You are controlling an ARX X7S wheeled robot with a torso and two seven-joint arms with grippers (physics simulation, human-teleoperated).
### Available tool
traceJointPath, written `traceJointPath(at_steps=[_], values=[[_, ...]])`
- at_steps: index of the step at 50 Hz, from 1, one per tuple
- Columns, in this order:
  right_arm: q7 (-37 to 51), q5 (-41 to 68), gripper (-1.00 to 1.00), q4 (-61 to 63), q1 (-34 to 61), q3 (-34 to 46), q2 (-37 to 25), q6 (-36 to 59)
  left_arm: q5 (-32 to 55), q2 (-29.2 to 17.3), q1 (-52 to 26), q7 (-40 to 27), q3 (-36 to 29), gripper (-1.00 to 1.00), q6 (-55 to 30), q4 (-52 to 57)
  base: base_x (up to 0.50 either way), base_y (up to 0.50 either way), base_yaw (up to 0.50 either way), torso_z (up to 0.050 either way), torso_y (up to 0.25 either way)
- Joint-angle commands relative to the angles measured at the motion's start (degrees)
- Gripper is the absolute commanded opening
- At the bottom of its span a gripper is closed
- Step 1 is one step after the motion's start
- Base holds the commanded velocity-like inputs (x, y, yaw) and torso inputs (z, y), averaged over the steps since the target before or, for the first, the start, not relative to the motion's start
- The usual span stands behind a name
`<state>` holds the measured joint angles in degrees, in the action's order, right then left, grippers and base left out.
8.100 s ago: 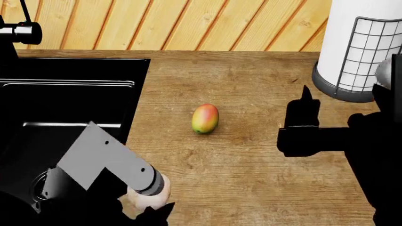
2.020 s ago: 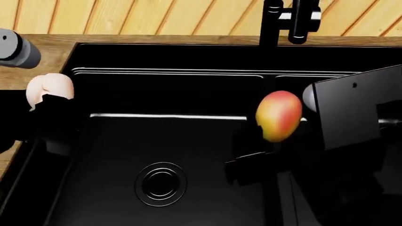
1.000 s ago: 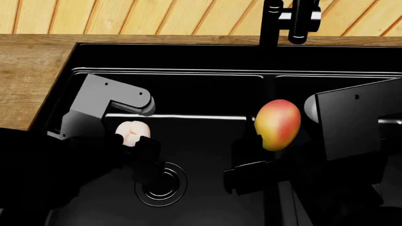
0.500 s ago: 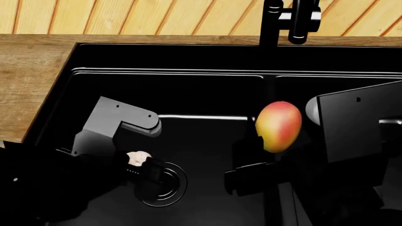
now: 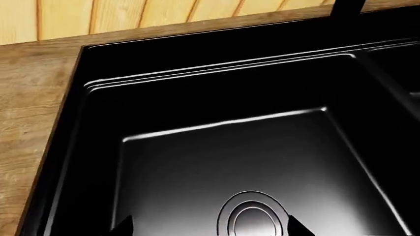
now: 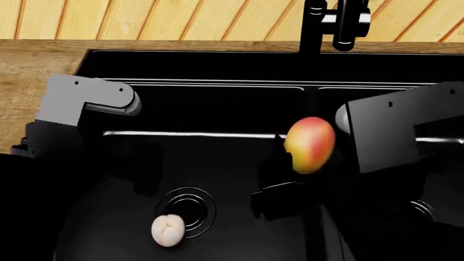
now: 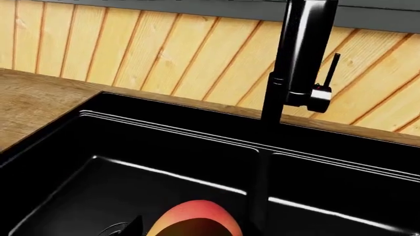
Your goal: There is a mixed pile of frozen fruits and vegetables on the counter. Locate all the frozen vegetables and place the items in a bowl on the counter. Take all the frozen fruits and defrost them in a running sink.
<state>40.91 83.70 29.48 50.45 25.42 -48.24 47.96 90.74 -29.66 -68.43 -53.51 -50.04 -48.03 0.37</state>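
**A:** ok so where's the fruit at? I see the pale lobed fruit [image 6: 167, 230] sitting on the floor of the left basin of the sink [image 6: 217, 70], touching the rim of the round drain [image 6: 187, 211]. Nothing is holding it.

**B:** yep. The left gripper [image 5: 206, 228] hangs above that basin; in its wrist view just two dark fingertips [image 5: 123, 225] poke in, set wide apart on either side of the drain, nothing between them. So the jaws are spread and empty.

**A:** and the mango [image 6: 309, 144]?

**B:** Clamped in the right gripper [image 6: 290, 163], held up in the air right about over the divider between the two basins. In the right wrist view the mango's red-orange top [image 7: 195, 220] fills the spot between the fingers.

**A:** faucet [image 7: 298, 59] running?

**B:** can't see any water. It stands at the back edge, in front of the wood-plank wall [image 6: 181, 19]. The counter [image 6: 36, 76] shows on the sink's left side.
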Motion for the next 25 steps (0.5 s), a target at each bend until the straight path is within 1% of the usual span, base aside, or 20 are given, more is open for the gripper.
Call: traceJointPath(at_steps=[1, 4, 5, 12, 14, 19, 25], values=[[-4.66, -4.50, -1.00, -6.37, 5.37, 5.18, 5.40, 4.34, 7.07, -5.61, -1.14, -7.79, 4.50, 1.00, -0.65, 10.68, 0.00, 0.00, 0.00, 0.000, 0.000], [-6.64, -6.53, -1.00, -8.07, 6.31, 7.27, 7.43, 4.86, 8.06, -6.06, -1.84, -7.87, 5.44, 1.00, -0.29, 10.30, 0.00, 0.00, 0.00, 0.000, 0.000], [-7.53, -7.54, -1.00, -9.44, 6.81, 7.93, 8.45, 4.73, 10.21, -5.90, -2.26, -8.75, 6.32, 1.00, 0.19, 9.50, 0.00, 0.00, 0.00, 0.000, 0.000], [-11.70, -12.69, -1.00, -15.44, 7.81, 11.17, 12.70, 3.17, 14.57, -7.90, -4.43, -11.51, 8.07, 1.00, -0.43, 13.22, 0.00, 0.00, 0.00, 0.000, 0.000], [-11.82, -13.11, -1.00, -16.07, 8.31, 11.48, 13.33, 3.17, 14.94, -7.95, -4.94, -11.57, 8.24, 1.00, -0.53, 13.40, 0.00, 0.00, 0.00, 0.000, 0.000], [-13.73, -16.34, -1.00, -18.75, 8.25, 15.19, 15.65, 3.62, 17.08, -8.19, -5.68, -12.13, 8.91, 1.00, -0.40, 13.94, 0.00, 0.00, 0.00, 0.000, 0.000], [-16.00, -17.91, -1.00, -21.72, 8.85, 16.52, 18.21, 2.50, 17.19, -8.35, -5.44, -11.92, 9.00, 1.00, -0.12, 14.04, 0.00, 0.00, 0.00, 0.000, 0.000]])
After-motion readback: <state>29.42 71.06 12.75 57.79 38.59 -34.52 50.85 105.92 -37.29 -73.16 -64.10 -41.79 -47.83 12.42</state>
